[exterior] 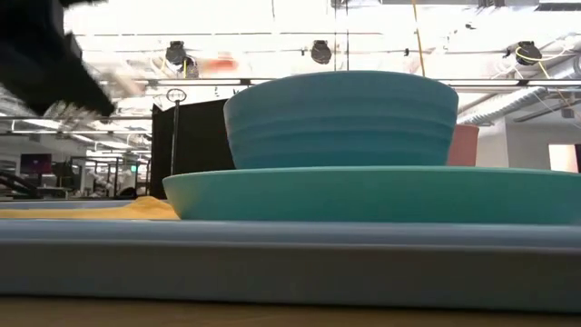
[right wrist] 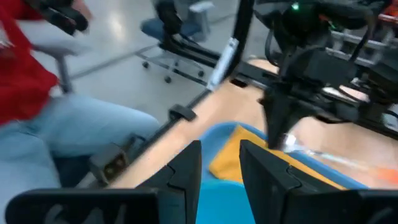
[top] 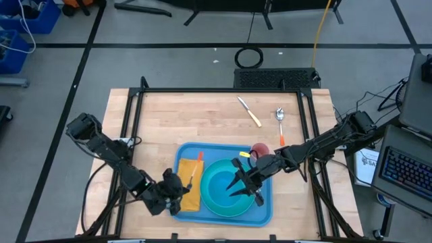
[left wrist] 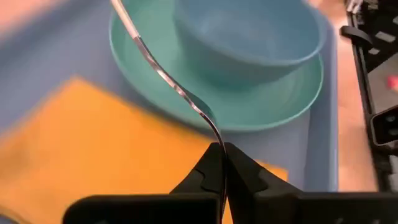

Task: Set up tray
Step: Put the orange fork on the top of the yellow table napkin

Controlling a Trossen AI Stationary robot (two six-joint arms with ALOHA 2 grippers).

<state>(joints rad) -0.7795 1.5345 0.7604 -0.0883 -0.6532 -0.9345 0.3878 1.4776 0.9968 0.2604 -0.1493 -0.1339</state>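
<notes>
The light-blue tray (top: pixel 260 210) lies at the table's near middle. It carries a yellow napkin (top: pixel 190 197), a turquoise plate (top: pixel 217 206) and, standing on the plate, a blue bowl (top: pixel 223 183). My left gripper (top: pixel 181 191) is over the napkin, shut on an orange-handled metal utensil (top: pixel 195 169). My right gripper (top: pixel 236 179) hangs above the bowl, open, with nothing between its fingers (right wrist: pixel 186 171). A red cup (top: pixel 260 149) stands at the tray's far right corner. My left gripper pinches the utensil's metal end (left wrist: pixel 217 142) between its two fingers; the fingers hide its tip. They come slanting down from the table's near left, along the utensil. The utensil sticks out past the fingertips, lifted clear over the napkin, its orange handle (top: pixel 200 157) at the far end.
A knife (top: pixel 248 111) and an orange-handled spoon (top: pixel 280 125) lie on the bare wood beyond the tray. A black frame (top: pixel 223 90) runs along the table's far edge and sides. A seated person (right wrist: pixel 56 124) is beside the table.
</notes>
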